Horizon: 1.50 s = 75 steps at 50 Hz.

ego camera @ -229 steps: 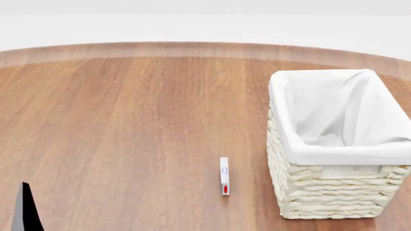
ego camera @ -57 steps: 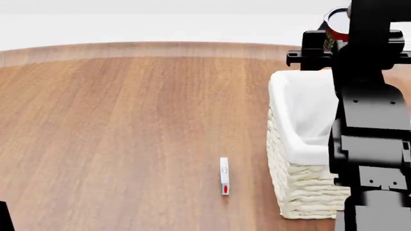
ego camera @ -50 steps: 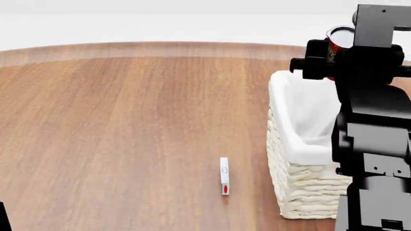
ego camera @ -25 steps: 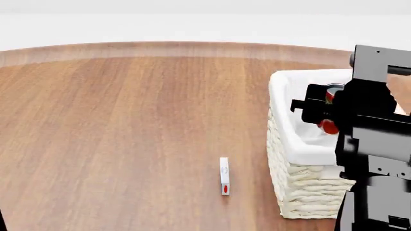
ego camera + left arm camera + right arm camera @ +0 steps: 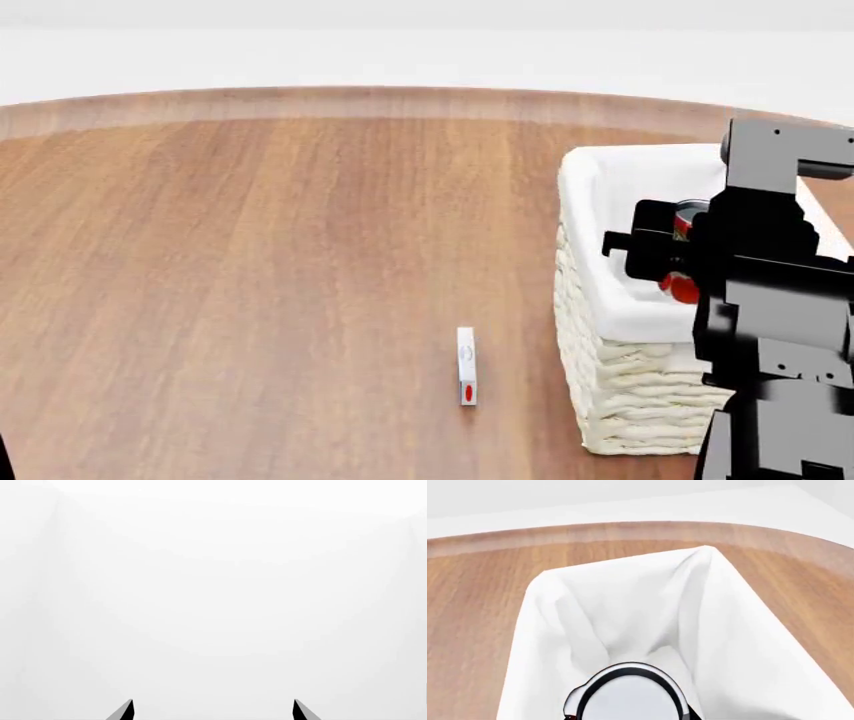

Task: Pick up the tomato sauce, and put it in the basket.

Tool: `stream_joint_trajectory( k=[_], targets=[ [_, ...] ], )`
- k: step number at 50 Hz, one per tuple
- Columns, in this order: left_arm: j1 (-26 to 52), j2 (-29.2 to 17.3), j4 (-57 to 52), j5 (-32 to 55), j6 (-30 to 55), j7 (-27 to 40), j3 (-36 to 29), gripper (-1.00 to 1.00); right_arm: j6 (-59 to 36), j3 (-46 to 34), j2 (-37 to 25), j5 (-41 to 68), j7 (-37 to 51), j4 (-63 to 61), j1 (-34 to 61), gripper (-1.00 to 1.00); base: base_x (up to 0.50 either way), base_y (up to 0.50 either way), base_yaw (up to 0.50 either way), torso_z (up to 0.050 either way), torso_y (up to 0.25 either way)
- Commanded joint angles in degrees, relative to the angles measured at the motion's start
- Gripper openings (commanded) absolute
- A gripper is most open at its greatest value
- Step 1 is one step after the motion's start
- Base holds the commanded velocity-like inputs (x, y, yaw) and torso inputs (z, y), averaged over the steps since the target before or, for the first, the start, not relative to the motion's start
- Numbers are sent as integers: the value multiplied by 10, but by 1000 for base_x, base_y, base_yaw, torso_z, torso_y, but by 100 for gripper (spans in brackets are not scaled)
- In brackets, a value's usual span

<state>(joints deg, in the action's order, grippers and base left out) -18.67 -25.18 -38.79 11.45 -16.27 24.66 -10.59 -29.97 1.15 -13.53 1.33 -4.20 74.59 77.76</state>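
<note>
The tomato sauce (image 5: 683,287), a small can with a silver top and red label, hangs low inside the mouth of the basket (image 5: 587,230), a cream wicker box with a white cloth lining. My right gripper (image 5: 675,250) is shut on the can, and its black arm covers the basket's right half. In the right wrist view the can's silver top (image 5: 627,697) sits over the white lining (image 5: 627,600); the fingers are hidden there. My left gripper (image 5: 213,707) is open and empty, facing a blank white background.
A small white packet with a red mark (image 5: 466,365) lies on the round wooden table (image 5: 267,250), to the left of the basket's front corner. The table's far edge curves across the back.
My right arm came in from the upper right with the can and lowered it from above the basket into the basket's mouth. In the last half second it moved a little further down.
</note>
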Motion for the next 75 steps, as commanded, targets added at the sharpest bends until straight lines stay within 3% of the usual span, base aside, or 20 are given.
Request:
stream_joint_trajectory(
  k=[1,12,28,29,51,60,61,65,69,75],
  targets=[
    [4,-1,3,2,1,1,-1,100,2,-3,0,-13,-8,4,-5,-100,0,0,0,0,0],
    [2,-2,5,3,-2,3,0,100,76,-12,2,-17,5,4,-20,-100,0,0,0,0,0],
    [0,-5,0,4,-1,7,2,100,72,-24,7,-18,-6,4,-19,-100,0,0,0,0,1],
    [0,-5,0,4,-1,7,1,100,79,-20,7,-12,-18,4,-20,100,0,0,0,0,0],
    [-4,-7,3,1,-8,8,-2,100,100,-21,5,-14,-6,4,-23,100,0,0,0,0,0],
    [3,-6,8,1,-3,6,-9,100,268,-78,20,-56,22,1,-42,100,0,0,0,0,0],
    [4,-6,8,0,-2,6,-10,100,263,-77,20,-54,18,-26,-55,100,0,0,0,0,0],
    [8,-6,8,0,1,5,-13,100,123,-73,10,-63,28,-328,-181,100,0,0,0,0,0],
    [8,-6,10,-1,-1,4,-16,100,74,-87,6,-85,37,-478,-247,100,0,0,0,0,0],
    [12,-6,12,-2,3,3,-20,100,91,-89,7,-101,68,-602,-323,100,0,0,0,0,0]
  ],
)
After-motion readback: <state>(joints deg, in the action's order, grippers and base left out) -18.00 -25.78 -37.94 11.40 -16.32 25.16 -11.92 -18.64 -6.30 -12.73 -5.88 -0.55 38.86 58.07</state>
